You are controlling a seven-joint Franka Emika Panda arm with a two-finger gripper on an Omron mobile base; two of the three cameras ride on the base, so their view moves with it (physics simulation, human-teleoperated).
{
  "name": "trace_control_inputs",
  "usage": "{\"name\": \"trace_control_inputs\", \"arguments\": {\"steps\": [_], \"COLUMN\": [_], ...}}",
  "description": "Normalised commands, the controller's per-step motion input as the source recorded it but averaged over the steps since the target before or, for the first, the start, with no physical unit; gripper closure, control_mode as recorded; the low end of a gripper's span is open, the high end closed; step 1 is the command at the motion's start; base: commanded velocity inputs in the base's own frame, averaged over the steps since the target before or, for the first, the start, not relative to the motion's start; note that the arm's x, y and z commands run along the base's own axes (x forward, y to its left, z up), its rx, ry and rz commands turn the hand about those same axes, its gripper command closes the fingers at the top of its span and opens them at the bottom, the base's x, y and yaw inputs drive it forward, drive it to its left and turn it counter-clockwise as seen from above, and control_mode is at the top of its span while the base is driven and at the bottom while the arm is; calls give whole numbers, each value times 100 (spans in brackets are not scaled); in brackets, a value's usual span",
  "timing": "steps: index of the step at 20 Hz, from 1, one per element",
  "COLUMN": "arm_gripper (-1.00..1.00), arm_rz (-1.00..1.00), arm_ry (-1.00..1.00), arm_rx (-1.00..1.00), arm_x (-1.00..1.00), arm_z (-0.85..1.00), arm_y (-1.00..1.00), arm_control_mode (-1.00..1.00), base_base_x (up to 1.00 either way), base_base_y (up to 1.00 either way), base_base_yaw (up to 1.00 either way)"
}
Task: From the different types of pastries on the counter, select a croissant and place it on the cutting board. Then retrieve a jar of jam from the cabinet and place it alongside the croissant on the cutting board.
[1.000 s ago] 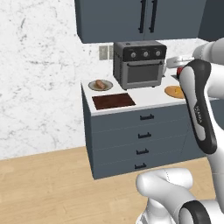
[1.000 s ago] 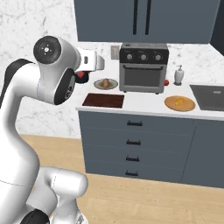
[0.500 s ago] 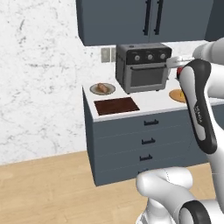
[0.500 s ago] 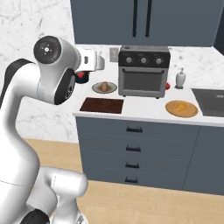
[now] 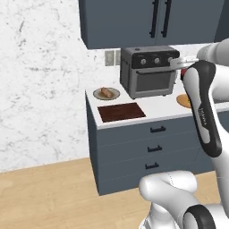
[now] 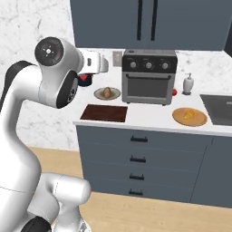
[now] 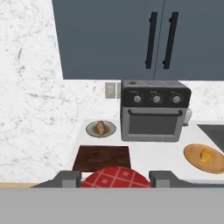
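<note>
Jam jar (image 7: 114, 176) clamped between the gripper (image 7: 114, 178) fingers, low centre of the hand view.
Cutting board (image 7: 102, 158) lies bare just above it on the counter (image 7: 153, 155); croissant (image 7: 205, 155) sits on the light-wood plate (image 7: 194, 158), lower right.

The cutting board (image 7: 101, 158) lies before a plate (image 7: 100, 129) (holding probably a roll), oven (image 7: 152, 110) rightward.
</note>
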Motion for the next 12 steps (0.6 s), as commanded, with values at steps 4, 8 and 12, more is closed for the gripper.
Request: {"name": "trace_control_inputs", "arguments": {"steps": [4,8,12], "arm_gripper": [100,100,100], "arm_rz": [0,0,0], "arm_ry": [0,0,0], "arm_rx": [0,0,0], "arm_x": [0,0,0], "arm_z": [0,0,0], "arm_y": [0,0,0], "arm_control_mode": [100,100,100], "base_base_x": [27,29,41], "base_base_y": [12,14,15], "base_base_yaw": [0,0,0]}}
